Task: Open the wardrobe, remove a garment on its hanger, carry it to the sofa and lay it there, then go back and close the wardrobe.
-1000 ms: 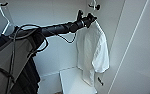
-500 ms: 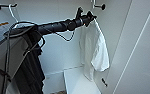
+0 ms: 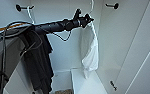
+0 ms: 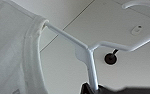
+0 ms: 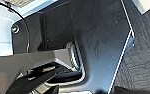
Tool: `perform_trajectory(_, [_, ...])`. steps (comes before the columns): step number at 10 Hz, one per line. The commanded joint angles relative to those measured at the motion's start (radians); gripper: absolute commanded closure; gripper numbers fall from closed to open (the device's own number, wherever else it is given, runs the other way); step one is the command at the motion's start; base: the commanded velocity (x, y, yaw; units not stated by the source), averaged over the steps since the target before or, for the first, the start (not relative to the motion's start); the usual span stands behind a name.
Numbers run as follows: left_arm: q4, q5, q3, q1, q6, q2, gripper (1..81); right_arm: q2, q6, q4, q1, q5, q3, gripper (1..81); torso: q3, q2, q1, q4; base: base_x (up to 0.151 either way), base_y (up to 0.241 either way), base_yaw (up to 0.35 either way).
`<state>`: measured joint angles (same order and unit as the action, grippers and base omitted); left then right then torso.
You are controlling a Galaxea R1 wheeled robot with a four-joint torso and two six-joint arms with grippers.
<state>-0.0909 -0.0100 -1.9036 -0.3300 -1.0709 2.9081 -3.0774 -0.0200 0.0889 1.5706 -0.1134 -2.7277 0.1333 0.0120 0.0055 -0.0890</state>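
Hard to see: our left gripper (image 3: 89,20) is a small dark shape up high, and its fingers blur together in the head view. In the left wrist view the dark tips sit at the edge, so they are cut off.
Left fingers: they look clenched on the stem of the hanger (image 4: 87,53).
Right fingers: we cannot tell.
Hanger: thin and white, with two arms going out from the stem. Its hook (image 4: 141,3) is cut off at the edge.
Garment: the shirt (image 3: 90,51) is thin and white, a bit see-through. It hangs down from our left gripper, inside the open wardrobe (image 3: 121,35). Its collar (image 4: 37,25) sits on one hanger arm.
Black garment: it (image 3: 38,62) hangs well apart from the shirt, partly hidden behind our arm.
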Motion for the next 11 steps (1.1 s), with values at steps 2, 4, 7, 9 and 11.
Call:
perform_trajectory(2, [-0.038, 0.044, 0.119, -0.183, 0.019, -0.058, 81.1, 0.000, 0.005, -0.001, -0.025, 0.049, 0.014, 1.0, 0.000, 0.000, 0.000, 0.000, 0.000, 0.000, 0.000])
perform_trajectory(4, [-0.044, 0.042, 0.187, -0.162, 0.019, -0.071, 81.1, 0.000, 0.006, -0.001, -0.030, 0.047, 0.016, 1.0, 0.000, 0.000, 0.000, 0.000, 0.000, 0.000, 0.000])
perform_trajectory(7, [-0.046, 0.047, 0.264, -0.117, 0.020, -0.107, 81.1, 0.000, 0.006, -0.003, -0.028, 0.040, 0.016, 1.0, 0.000, 0.000, 0.000, 0.000, 0.000, 0.000, 0.000])
perform_trajectory(9, [-0.056, 0.044, 0.288, -0.111, 0.020, -0.104, 81.1, 0.000, 0.008, -0.001, -0.028, 0.031, 0.017, 1.0, 0.000, 0.000, 0.000, 0.093, 0.000, 0.000, 0.000])
perform_trajectory(11, [-0.063, 0.042, 0.290, -0.105, 0.020, -0.096, 81.1, 0.001, 0.008, -0.001, -0.030, 0.031, 0.017, 1.0, 0.000, 0.000, 0.000, 0.043, 0.000, 0.000, 0.000])
